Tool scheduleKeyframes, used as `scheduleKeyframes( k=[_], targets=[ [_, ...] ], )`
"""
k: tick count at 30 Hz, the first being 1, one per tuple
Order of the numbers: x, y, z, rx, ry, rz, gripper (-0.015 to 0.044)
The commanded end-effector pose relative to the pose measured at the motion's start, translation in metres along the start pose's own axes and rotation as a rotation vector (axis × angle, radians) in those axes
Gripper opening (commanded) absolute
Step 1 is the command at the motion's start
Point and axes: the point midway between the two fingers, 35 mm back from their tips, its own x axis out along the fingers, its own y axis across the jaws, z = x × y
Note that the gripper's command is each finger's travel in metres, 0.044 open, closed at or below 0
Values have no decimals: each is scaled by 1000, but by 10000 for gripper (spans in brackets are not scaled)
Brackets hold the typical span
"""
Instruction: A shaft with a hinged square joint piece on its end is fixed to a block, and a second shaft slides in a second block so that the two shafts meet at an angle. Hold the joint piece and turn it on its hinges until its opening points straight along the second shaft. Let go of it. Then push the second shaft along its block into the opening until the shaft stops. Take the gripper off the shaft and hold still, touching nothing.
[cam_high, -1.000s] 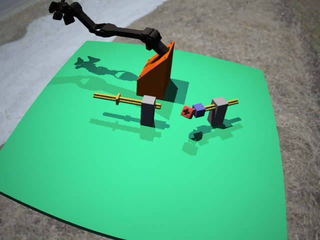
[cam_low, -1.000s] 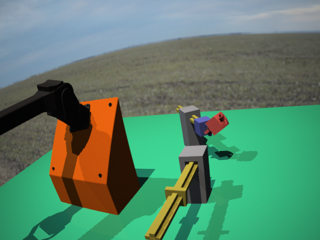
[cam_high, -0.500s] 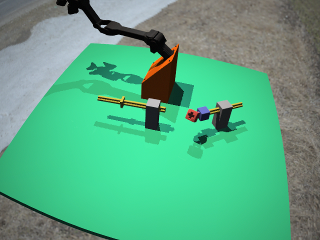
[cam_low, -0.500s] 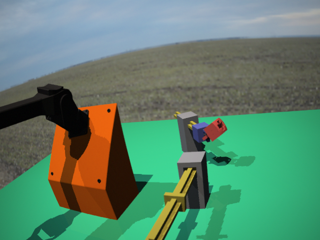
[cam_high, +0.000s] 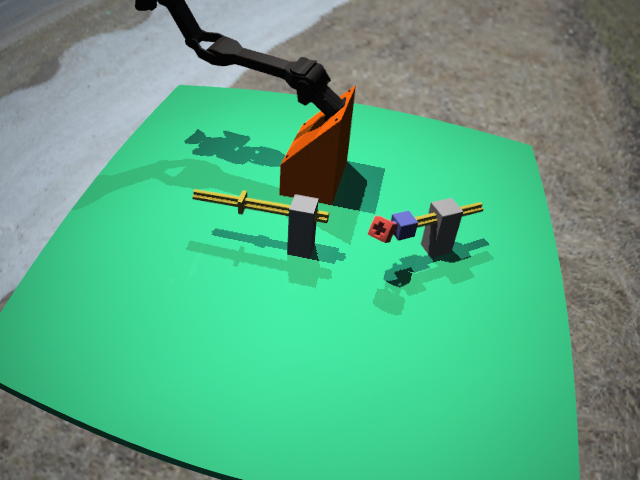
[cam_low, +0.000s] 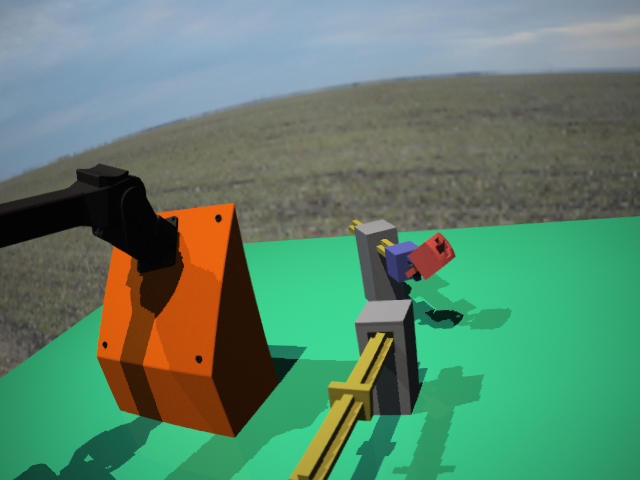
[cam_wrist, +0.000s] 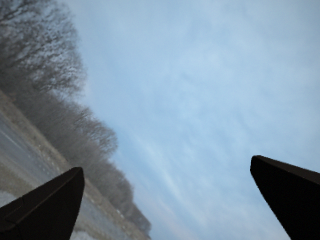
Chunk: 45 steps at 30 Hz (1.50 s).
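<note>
The red joint piece (cam_high: 381, 228) (cam_low: 430, 257) has a cross-shaped opening and hangs tilted off the blue hinge block (cam_high: 404, 225) (cam_low: 401, 260). Its opening faces away from the second shaft's line. The blue block is on the short yellow shaft (cam_high: 427, 220) (cam_low: 384, 246) fixed in a grey block (cam_high: 443, 227) (cam_low: 375, 260). The second yellow shaft (cam_high: 266, 206) (cam_low: 329, 432), with a collar (cam_high: 241, 202) (cam_low: 361, 400), passes through the other grey block (cam_high: 302, 227) (cam_low: 385, 311); its near end is apart from the red piece. My gripper (cam_wrist: 169, 169) is open and empty, far from both shafts, pointing at the sky.
The orange arm stand (cam_high: 312, 173) (cam_low: 175, 310) is behind the second shaft's block. The black arm (cam_high: 258, 60) (cam_low: 46, 211) reaches from it up and away to the left in the top view. Everything stands on the green table top (cam_high: 289, 361) (cam_low: 542, 403).
</note>
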Motion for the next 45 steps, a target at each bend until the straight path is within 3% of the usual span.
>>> scheduleKeyframes(
  k=[1,10,24,33,45],
  targets=[
    [-7,-42,22,-3,-64,-78,440],
    [-34,-120,61,38,-180,-224,440],
    [-120,-243,143,-14,-467,-511,440],
    [-153,-262,175,-126,-554,-618,440],
    [-235,-302,211,-180,-656,-863,440]
  ],
)
